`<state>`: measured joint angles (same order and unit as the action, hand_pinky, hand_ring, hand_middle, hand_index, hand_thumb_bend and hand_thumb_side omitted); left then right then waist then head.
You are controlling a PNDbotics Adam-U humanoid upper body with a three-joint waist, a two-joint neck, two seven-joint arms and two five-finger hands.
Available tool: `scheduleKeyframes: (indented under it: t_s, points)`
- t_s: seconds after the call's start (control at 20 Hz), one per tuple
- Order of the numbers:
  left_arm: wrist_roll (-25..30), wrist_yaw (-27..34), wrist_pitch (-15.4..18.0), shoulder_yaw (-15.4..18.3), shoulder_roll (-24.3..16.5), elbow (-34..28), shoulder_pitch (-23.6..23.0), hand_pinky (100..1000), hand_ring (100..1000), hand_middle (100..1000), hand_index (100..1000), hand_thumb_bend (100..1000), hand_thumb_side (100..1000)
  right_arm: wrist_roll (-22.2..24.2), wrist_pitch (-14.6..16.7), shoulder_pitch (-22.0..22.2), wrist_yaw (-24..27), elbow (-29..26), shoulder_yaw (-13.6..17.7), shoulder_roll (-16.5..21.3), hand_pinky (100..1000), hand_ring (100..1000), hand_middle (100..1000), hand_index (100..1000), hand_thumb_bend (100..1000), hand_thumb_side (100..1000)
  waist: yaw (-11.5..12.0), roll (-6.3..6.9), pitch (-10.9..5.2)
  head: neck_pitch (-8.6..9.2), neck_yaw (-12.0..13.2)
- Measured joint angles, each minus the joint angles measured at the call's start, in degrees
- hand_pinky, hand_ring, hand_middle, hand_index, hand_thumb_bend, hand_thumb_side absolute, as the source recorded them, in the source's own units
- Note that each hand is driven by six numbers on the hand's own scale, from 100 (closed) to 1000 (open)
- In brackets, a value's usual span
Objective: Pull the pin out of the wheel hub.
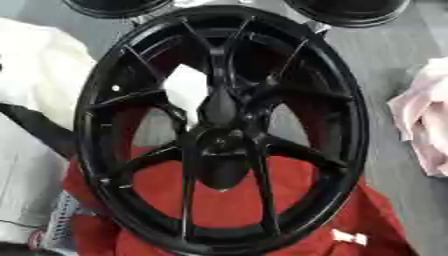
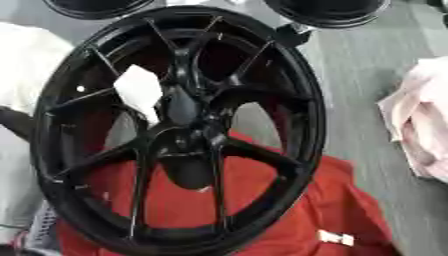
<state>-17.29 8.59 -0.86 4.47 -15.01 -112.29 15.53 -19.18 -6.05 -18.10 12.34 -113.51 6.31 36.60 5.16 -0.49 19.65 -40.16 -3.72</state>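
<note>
Black wheel [image 1: 219, 130] filling the view, lying over a red cloth [image 1: 236, 200].
Its hub [image 1: 220, 145] sits at centre; a dark cone [image 1: 219, 107] seems to rest there, pin not discernible.

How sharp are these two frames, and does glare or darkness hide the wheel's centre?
Left eye view: soft all over, the black wheel hub merges with its spokes, no pin discernible. Right eye view: equally blurred, faint sheen on the rim, red cloth reads clearly.
</note>
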Motion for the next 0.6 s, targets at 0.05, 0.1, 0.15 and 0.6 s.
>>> scheduleKeyframes:
  t_s: [0.05, 0.1, 0.15, 0.6]
  points:
    - [0.03, -0.32, -0.04, 0.0, -0.36, 0.0, 0.16, 787, 691, 682, 842, 121, 863, 0.0, 0.0, 0.01, 0.0, 0.0, 0.0, 0.0, 764, 684, 609, 669, 100, 542, 0.0, 0.03, 0.0, 0.0, 0.0]
    - [0.09, -0.68, -0.11, 0.0, -0.94, 0.0, 0.32, 788, 691, 682, 842, 116, 859, 0.01, 0.01, 0.01, 0.0, 0.0, 0.0, 0.0, 764, 684, 609, 669, 100, 542, -0.01, 0.06, 0.02, 0.0, 0.0]
    - [0.15, -1.05, -0.19, 0.0, -1.83, -0.01, 0.63, 788, 691, 683, 842, 104, 851, 0.01, 0.02, 0.02, 0.0, 0.0, 0.0, 0.0, 764, 684, 609, 669, 100, 544, -0.02, 0.11, 0.06, 0.0, -0.01]
    - [3.17, -4.67, -1.85, -2.07, -18.4, -1.1, 2.31, 792, 697, 689, 838, 100, 791, 0.02, 0.03, 0.58, -0.06, 0.0, -0.01, 0.56, 765, 686, 610, 670, 100, 545, -0.46, 1.04, 0.32, -0.01, -0.5]
